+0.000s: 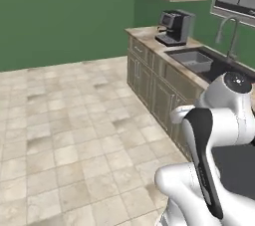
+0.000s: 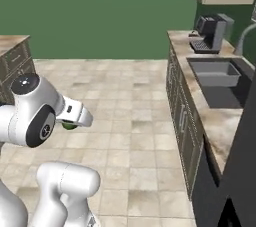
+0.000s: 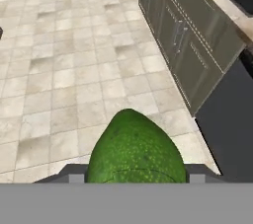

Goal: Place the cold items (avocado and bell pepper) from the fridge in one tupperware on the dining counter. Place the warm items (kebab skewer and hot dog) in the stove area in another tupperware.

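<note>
A green avocado with a speckled skin sits between my gripper's two dark fingertips in the hand view, held high over the tiled floor. My gripper is shut on it. In the right base view the avocado shows as a small green lump under the white hand, at the left beside the arm's big joint.
A wall counter with a dark sink, a tap and a black coffee machine runs along the right. Its grey-brown cabinet fronts face a wide tiled floor. Another counter's corner shows at the far left.
</note>
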